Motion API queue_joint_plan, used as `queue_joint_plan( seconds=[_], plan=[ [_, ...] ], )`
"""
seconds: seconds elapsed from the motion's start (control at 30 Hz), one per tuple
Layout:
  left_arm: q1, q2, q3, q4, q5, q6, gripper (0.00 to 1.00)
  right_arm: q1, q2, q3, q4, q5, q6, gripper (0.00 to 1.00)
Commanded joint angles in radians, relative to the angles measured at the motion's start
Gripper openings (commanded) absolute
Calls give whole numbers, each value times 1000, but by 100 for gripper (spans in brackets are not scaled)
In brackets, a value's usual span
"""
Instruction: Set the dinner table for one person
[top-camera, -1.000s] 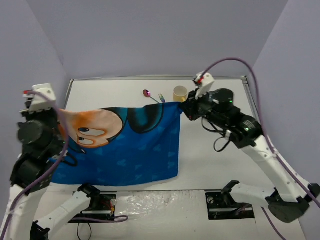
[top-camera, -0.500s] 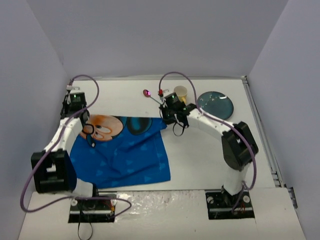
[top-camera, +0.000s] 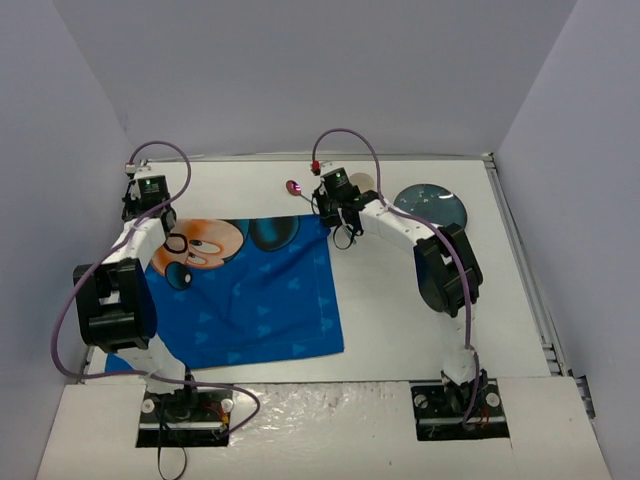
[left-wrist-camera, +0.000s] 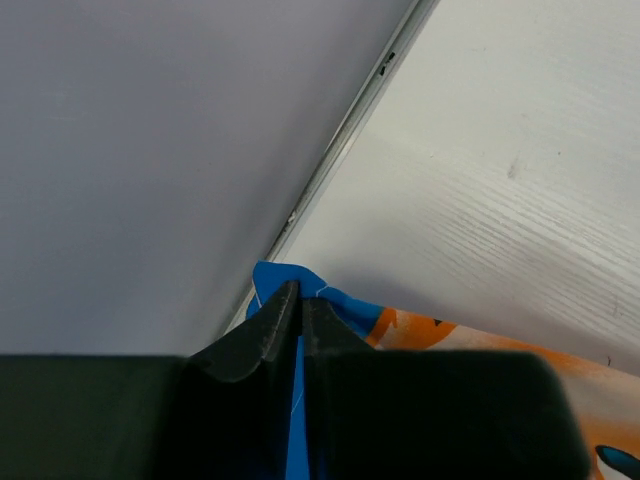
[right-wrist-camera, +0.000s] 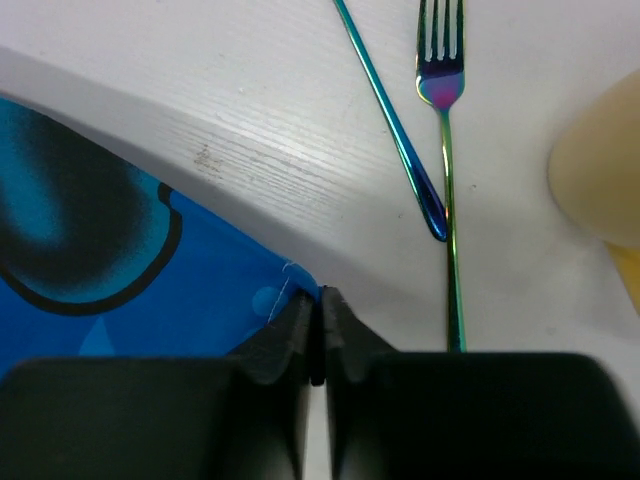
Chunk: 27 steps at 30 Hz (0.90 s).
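Note:
The white dinner table (top-camera: 400, 300) carries a blue cartoon-printed placemat (top-camera: 260, 300), spread over its left half, its far edge held raised. My left gripper (top-camera: 143, 213) is shut on the mat's far left corner beside the table's left rim; blue cloth (left-wrist-camera: 275, 275) shows between its tips (left-wrist-camera: 300, 290). At the mat's far right corner my right gripper (top-camera: 329, 213) is shut, pinching the cloth (right-wrist-camera: 130, 270) at its very tips (right-wrist-camera: 321, 297). Just beyond that corner lie an iridescent spoon (top-camera: 294, 186), its handle (right-wrist-camera: 395, 130), and a fork (right-wrist-camera: 441, 70).
A cream cup (top-camera: 360, 182) stands behind the right wrist, also at the right edge of the right wrist view (right-wrist-camera: 600, 170). A round blue plate (top-camera: 430, 205) lies at the back right. Grey walls close in the table on three sides.
Both arms have carried the placemat down from the air and away from the bases, and its far edge is still held up off the table. Over the last half second the far edge was drawn straighter and farther back.

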<state>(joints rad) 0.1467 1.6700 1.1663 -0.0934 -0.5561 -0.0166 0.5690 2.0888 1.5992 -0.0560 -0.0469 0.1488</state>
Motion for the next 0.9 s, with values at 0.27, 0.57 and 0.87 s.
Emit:
queue_joint_plan(
  seconds=[0.27,0.57,0.87],
  plan=[
    [24,-117,209,-128,102,-174,93,-7,-151,82,21,-21,-22,66],
    [-41,-351,38,-261,317,-329,97,98,-428,-375,24,-56,86,70],
    [-40,-143,-30,-180,379,-403,97,274,-449,-615,46,-31,33,65]
  ],
)
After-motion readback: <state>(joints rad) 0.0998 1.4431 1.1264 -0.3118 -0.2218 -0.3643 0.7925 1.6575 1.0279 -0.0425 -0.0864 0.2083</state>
